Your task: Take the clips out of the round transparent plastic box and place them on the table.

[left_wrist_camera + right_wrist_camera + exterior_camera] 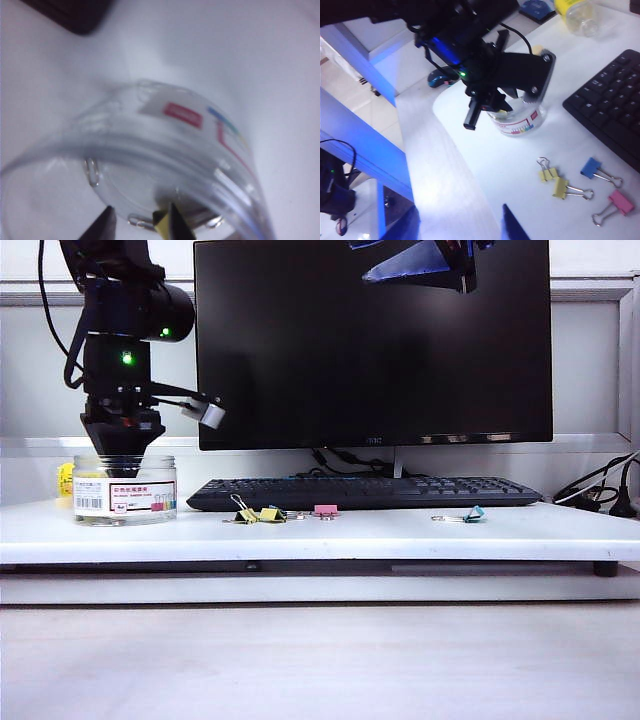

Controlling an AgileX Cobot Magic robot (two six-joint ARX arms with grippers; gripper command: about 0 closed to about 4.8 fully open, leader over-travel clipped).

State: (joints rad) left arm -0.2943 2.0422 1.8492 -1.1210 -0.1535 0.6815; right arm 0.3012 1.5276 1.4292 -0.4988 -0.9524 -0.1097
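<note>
The left gripper [137,224] reached down inside the round transparent plastic box [125,490], which stood at the left end of the table [400,535], its jaws parted around a yellow clip [162,222] on the box floor, not visibly pinching it. Two yellow clips [256,514] lay on the table in front of the keyboard [365,492]. The right gripper [460,222] hung open high above the table.

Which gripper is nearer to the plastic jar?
Left. The left gripper reaches down inside the jar, at a yellow clip. The right gripper hovers high above the table, away from it.
</note>
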